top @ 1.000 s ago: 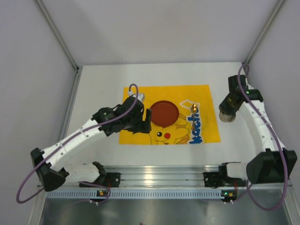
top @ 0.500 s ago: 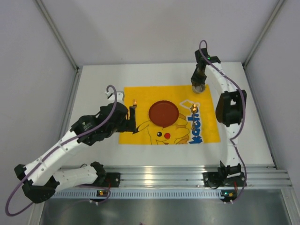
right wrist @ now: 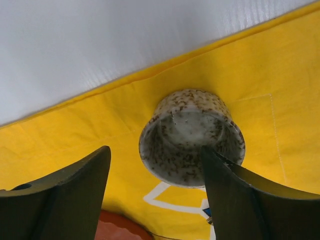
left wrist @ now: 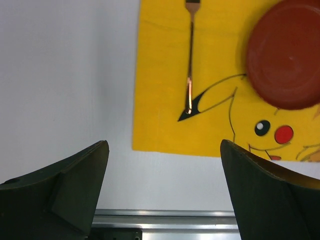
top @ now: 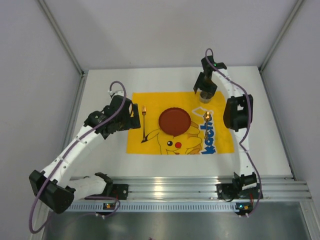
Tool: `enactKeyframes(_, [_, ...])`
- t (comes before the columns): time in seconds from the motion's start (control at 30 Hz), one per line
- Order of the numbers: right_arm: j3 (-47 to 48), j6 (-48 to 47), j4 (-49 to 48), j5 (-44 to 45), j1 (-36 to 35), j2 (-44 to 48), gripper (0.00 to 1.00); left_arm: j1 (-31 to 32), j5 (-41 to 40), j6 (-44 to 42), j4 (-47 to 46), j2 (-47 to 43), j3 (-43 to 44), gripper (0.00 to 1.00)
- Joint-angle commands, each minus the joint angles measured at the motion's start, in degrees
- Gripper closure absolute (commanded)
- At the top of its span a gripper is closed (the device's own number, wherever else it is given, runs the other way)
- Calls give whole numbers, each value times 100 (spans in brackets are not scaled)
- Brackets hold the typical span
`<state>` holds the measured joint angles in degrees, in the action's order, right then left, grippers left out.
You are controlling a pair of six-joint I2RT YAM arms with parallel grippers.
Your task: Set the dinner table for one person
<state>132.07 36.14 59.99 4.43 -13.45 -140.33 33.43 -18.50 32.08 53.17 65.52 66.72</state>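
One fork (left wrist: 190,55), 1 plate (top: 174,120), 1 cup (right wrist: 192,140) on cloth (top: 150,100); L gripper (left wrist: 164,147), R gripper (right wrist: 156,152) both agape.

You had the cloth (top: 137,146) flat on the table (top: 265,125), approx. mid-table, w/ bare tabletop on all sides. The plate (top: 174,120) sat on the cloth, about centre, slightly toward the far edge. The fork (top: 144,124) lay on the cloth left of the plate, apart from it, near the cloth's left edge, head far, handle toward the arm bases. A small utensil (top: 206,119) lay right of the plate, kind unclear. The cup (top: 204,96) stood upright on the cloth's far-right part, behind that utensil.
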Motion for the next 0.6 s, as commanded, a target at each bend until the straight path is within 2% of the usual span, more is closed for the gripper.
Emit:
enactKeyframes(0.0, [249,-133,22,23,-87,58,25,-766,436,-394,-596,-127,-316,2])
enactKeyframes(0.07, [223,-265,-48,93,-87,216,17,-1066,-90,-587,-815,-136,-466,2])
enactKeyframes(0.1, [127,-309,-92,102,-96,426,16,-1145,-205,-667,-1234,-188,-693,2])
enactKeyframes(0.2, [-494,-554,-494,129,-122,1197,14,-1453,-40,-1159,-2114,-363,-1430,2])
enactKeyframes(0.27, [-1005,-695,-811,137,-183,1717,14,-1707,126,-1352,-3125,-452,-1862,2])
enactKeyframes(0.3, [-1591,-809,-1170,129,-201,2285,14,-1821,162,-1431,-3459,-556,-2351,2])
enactKeyframes(0.33, [-1892,-889,-1347,111,-219,2596,14,-1831,128,-1502,-4202,-601,-2574,1])
enactKeyframes(0.43, [-3132,-1109,-2024,23,-359,3879,13,-1849,-205,-2011,-5191,-751,-3348,1])
enactKeyframes(0.5, [-3949,-1266,-2219,110,-552,4807,3,-1901,-251,-2143,-5895,-777,-3725,1])
enactKeyframes(0.57, [-4816,-1320,-2473,216,-860,5704,0,-1954,-93,-2397,-6699,-673,-4146,1])
